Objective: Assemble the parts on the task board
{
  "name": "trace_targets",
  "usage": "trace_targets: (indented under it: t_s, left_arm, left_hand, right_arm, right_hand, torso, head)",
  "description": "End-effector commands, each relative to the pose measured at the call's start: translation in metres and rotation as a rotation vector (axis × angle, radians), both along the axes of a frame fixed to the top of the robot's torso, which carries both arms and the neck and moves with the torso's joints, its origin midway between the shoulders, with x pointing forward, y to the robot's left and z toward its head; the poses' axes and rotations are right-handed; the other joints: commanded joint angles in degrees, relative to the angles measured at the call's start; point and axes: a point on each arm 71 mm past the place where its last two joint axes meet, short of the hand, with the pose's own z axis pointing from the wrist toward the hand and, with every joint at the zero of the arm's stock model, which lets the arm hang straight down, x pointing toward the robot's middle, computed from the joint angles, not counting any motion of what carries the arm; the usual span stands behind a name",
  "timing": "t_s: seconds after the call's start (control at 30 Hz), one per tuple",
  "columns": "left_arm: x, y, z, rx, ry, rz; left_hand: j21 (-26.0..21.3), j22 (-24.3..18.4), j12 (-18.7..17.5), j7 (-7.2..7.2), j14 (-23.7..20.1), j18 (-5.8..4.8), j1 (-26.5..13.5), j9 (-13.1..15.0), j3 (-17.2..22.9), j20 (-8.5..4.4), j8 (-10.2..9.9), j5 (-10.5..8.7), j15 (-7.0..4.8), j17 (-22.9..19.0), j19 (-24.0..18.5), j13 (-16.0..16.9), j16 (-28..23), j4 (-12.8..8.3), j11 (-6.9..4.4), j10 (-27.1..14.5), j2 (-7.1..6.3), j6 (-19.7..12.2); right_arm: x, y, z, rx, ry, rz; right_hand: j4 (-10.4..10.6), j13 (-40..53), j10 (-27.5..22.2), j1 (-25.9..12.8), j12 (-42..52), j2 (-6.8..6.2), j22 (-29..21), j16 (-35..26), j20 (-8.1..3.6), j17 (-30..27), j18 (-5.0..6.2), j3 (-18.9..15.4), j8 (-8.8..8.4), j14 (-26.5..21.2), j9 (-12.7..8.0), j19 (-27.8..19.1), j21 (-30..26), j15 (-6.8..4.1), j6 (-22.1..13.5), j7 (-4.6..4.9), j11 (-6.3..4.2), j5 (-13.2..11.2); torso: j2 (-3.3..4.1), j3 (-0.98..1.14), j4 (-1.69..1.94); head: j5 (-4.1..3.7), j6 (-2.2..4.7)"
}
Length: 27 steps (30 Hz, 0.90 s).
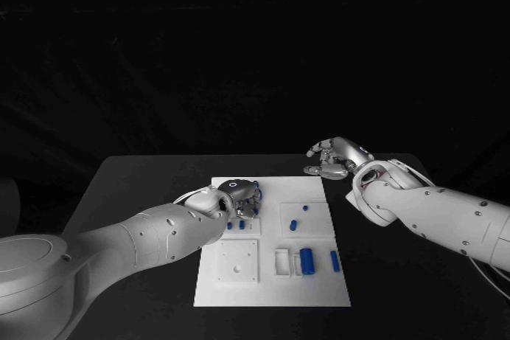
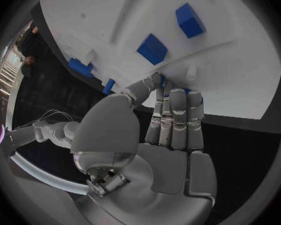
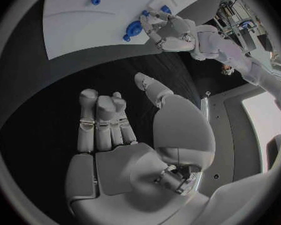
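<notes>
Head view | left hand (image 1: 236,198) fingertips on task board (image 1: 319,285), grasp unclear | right hand (image 1: 332,158) empty, beyond board.

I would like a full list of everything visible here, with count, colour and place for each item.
Table: one, black, under everything.
Task board: one, white, middle of the table.
Blue parts: several on the board; a cylinder and a thin bar near its front right, two small pegs in the square block behind them, more beside the left fingers.
Left robot hand: one, silver, over the board's rear left, fingers down among the blue parts; whether it holds one cannot be told.
Right robot hand: one, silver, above the table behind the board's rear right corner, fingers curled, holding nothing visible.
</notes>
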Motion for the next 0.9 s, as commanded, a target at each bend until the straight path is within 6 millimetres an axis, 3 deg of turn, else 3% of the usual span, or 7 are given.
trace_targets:
  t_s: [0.03, 0.3, 0.9]
  left_arm:
    - [-0.004, 0.000, -0.008, 0.019, 0.026, -0.012]
    - [-0.003, 0.001, -0.007, 0.007, 0.002, -0.008]
    - [-0.002, 0.015, 0.009, -0.117, -0.013, 0.062]
  left_hand:
    - [0.36, 0.14, 0.19, -0.01, 0.70, 1.73, 0.06, -0.09, 0.28, -1.29, 0.55, -0.02, -0.13, 0.16, 0.57, 0.21, 0.62, -0.26, -0.28, 0.90, 0.85, 0.84]
    - [1.00, 0.42, 0.26, -0.49, 1.56, 1.81, -0.22, -0.22, 0.94, -1.81, 1.08, 1.24, -0.75, 0.26, 1.42, 0.41, 1.58, 0.02, -0.90, 2.67, 2.72, 2.40]
    - [1.59, 0.57, 0.13, -0.87, 2.59, 1.94, -0.95, -0.37, 1.60, -2.41, 1.41, 1.59, -1.27, 0.14, 2.50, 0.59, 2.23, 0.28, -1.42, 4.12, 2.58, 3.52]
  right_arm:
    - [-0.001, 0.002, 0.000, -0.008, 0.000, 0.017]
    - [-0.001, 0.003, 0.000, -0.008, 0.000, 0.017]
    - [0.000, 0.000, 0.000, -0.010, 0.001, 0.012]
  right_hand:
    - [0.10, -0.06, -0.41, -0.45, 0.27, -0.06, 1.02, -0.30, -0.23, 0.09, 2.40, -0.27, 0.33, 0.24, -0.08, 0.17, -0.23, 0.10, 0.01, 0.31, -0.09, 0.32]
    - [0.09, -0.08, -0.41, -0.45, 0.29, -0.05, 1.02, -0.30, -0.23, 0.09, 2.40, -0.28, 0.34, 0.24, -0.08, 0.17, -0.23, 0.10, 0.03, 0.30, -0.10, 0.32]
    - [0.08, -0.12, -0.39, -0.43, 0.32, -0.04, 1.02, -0.30, -0.24, 0.10, 2.40, -0.30, 0.36, 0.26, -0.07, 0.18, -0.23, 0.09, 0.06, 0.29, -0.11, 0.34]
  torso:
    - [-0.04, 0.02, 0.01]
    - [-0.06, 0.03, 0.00]
    - [-0.10, -0.01, 0.13]
  head:
    - [-0.01, -0.07]
    - [0.22, 0.00]
    - [0.40, 0.31]
